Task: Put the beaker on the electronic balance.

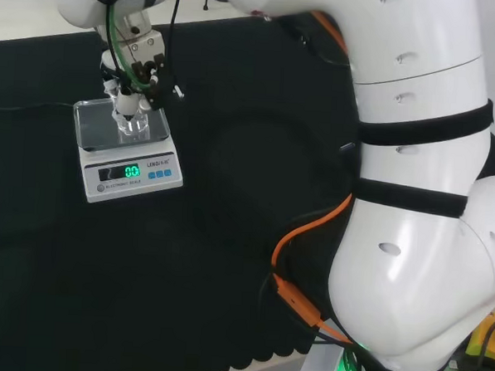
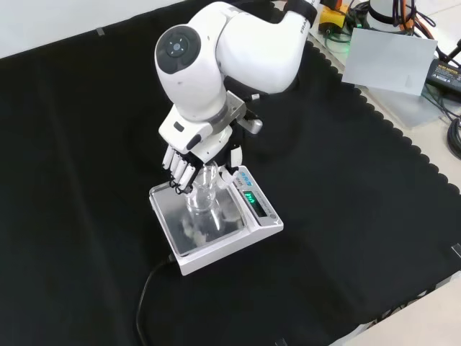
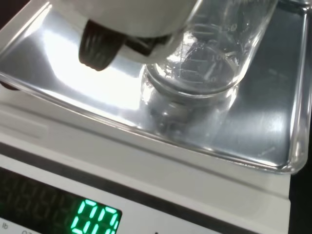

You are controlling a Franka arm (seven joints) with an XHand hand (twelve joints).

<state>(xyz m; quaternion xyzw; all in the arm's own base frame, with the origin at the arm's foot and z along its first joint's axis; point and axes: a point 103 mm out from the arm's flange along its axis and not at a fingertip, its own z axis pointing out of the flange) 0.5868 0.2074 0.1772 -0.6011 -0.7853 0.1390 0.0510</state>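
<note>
Front view, left to right: black-and-white robot hand (image 2: 189,160) sits at 11 o'clock of the clear glass beaker (image 2: 203,193), fingers curled round its upper wall. Beaker is upright, long axis vertical, on or just above the white electronic balance's steel pan (image 2: 189,238); contact unclear. My read: release, then retreat toward 11.

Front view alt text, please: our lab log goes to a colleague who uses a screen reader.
A white robot arm's hand holds a clear glass beaker upright over the shiny pan of a white electronic balance on black cloth. The balance's green display is lit, and a black cable runs from it toward the view's bottom edge.
</note>
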